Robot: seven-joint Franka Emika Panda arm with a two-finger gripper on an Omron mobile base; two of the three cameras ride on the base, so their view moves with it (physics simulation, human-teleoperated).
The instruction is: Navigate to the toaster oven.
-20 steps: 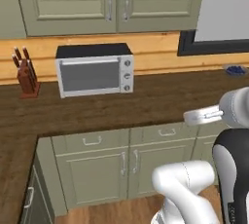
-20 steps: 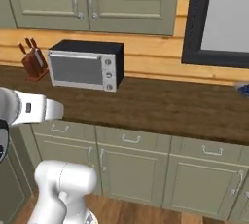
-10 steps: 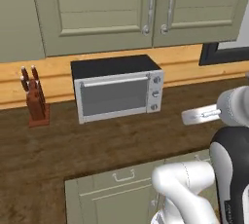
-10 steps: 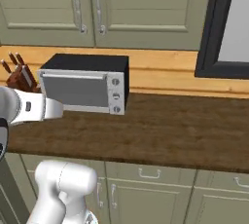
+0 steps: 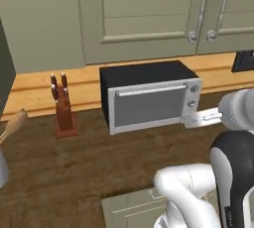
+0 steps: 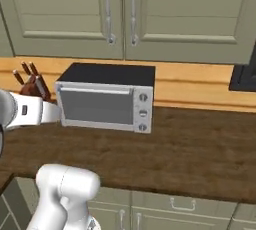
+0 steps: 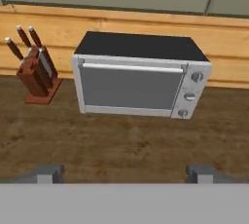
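Note:
The toaster oven (image 5: 149,100) stands at the back of the dark wooden counter, against the light wood backsplash. It has a black casing, a silver front, a grey glass door with a top handle bar and three knobs down its right side. It sits mid-frame in the right base view (image 6: 102,104) and fills the centre of the hand view (image 7: 138,79), facing me with its door closed. My gripper (image 7: 124,173) is open, its fingertips spread wide above the counter in front of the oven, holding nothing.
A brown knife block (image 5: 62,108) stands just left of the oven (image 7: 36,69). Green upper cabinets (image 6: 125,14) hang above, and lower drawers (image 6: 180,209) sit under the counter (image 6: 200,149). A dark frame (image 6: 244,74) is at the right; a wooden utensil handle (image 5: 12,125) is at far left.
The base has driven closer to the counter, so the whole scene has shifted. The toaster oven now looks larger and nearer the middle. Nothing on the counter moved.

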